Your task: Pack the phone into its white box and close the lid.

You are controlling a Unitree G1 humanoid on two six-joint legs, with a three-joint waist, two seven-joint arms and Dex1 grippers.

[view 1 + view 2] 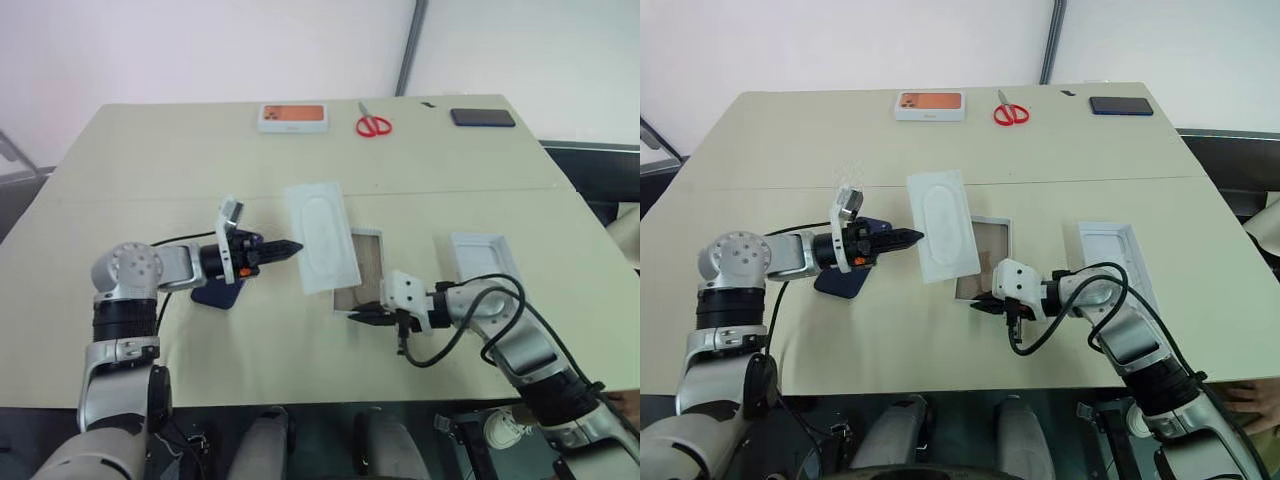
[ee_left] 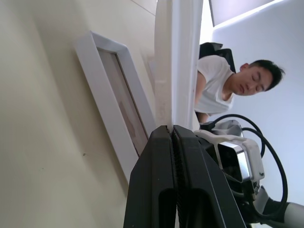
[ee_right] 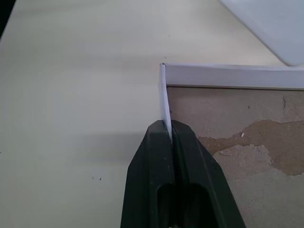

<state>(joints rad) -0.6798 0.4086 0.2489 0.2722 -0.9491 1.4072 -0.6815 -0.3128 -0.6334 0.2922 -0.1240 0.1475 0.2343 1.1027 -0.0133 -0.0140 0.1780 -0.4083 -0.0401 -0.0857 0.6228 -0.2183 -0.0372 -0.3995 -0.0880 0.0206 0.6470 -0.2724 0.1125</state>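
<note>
Right hand (image 1: 372, 318): clenched on the near wall of the shallow white cardboard tray with the brownish floor (image 1: 365, 262), as seen in the right wrist view, where the thin white wall stands pinched between the 2 black fingers.
Left hand (image 1: 290, 247): clenched on the edge of the thin white moulded insert with the oval recess (image 1: 322, 235), which is held tilted above the table, partly over the tray's left side.
Tray contents: brownish floor seen bare; no phone inside.
Phone: slim dark navy-blue smartphone (image 1: 219, 293) lies flat on the beige table (image 1: 180, 150), under the left forearm, well apart from the tray.
Lid: deeper white rectangular box shell (image 1: 483, 255) rests open-side-up on the table, just right of the tray, untouched.
Far edge: white box with an orange picture (image 1: 293, 116), red-handled scissors (image 1: 373, 123) and a flat black slab (image 1: 482, 117) are left unused.
Progress: judged early; the insert appears lifted out, while the phone is not yet packed and the lid is not yet fitted.
</note>
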